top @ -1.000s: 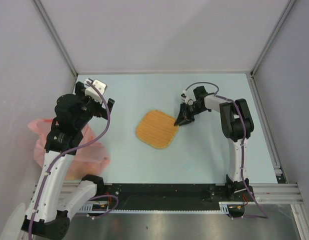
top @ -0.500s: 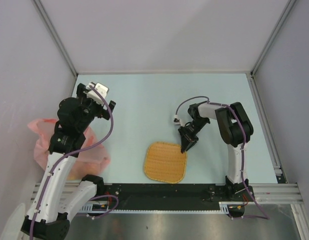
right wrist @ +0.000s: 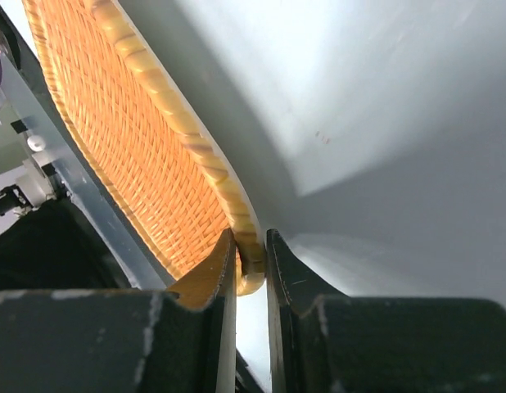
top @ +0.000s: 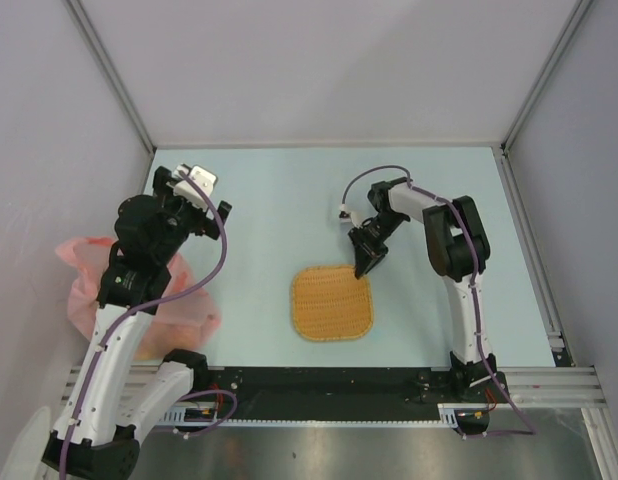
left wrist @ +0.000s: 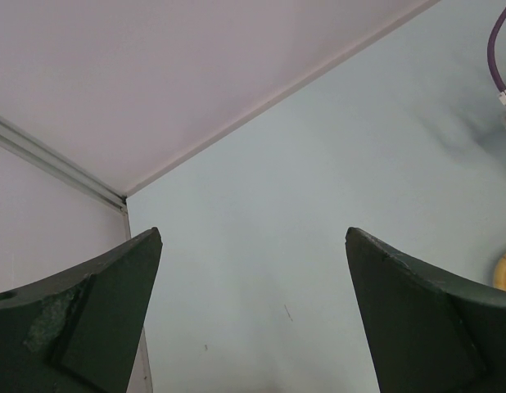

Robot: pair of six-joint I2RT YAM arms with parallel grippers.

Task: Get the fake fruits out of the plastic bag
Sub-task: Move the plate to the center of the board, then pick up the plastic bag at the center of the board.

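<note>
The pink-red plastic bag (top: 139, 305) lies crumpled at the table's left edge, partly under my left arm. No fake fruits show in any view; whatever the bag holds is hidden. My left gripper (top: 197, 200) is open and empty, held over the far left of the table, above and beyond the bag; in the left wrist view (left wrist: 253, 270) its fingers frame bare table. My right gripper (top: 365, 262) is shut on the rim of the square woven orange mat (top: 332, 302), at the mat's far right corner. The right wrist view shows the rim (right wrist: 251, 254) pinched between the fingers.
The pale blue table (top: 279, 190) is walled by grey panels at the back and both sides. A black rail (top: 329, 385) runs along the near edge by the arm bases. A purple cable (top: 369, 178) loops off my right wrist.
My right gripper has dragged the mat from mid-table toward the near edge, then back slightly, still gripping its rim. My left gripper shifted slightly; the bag has not moved.
</note>
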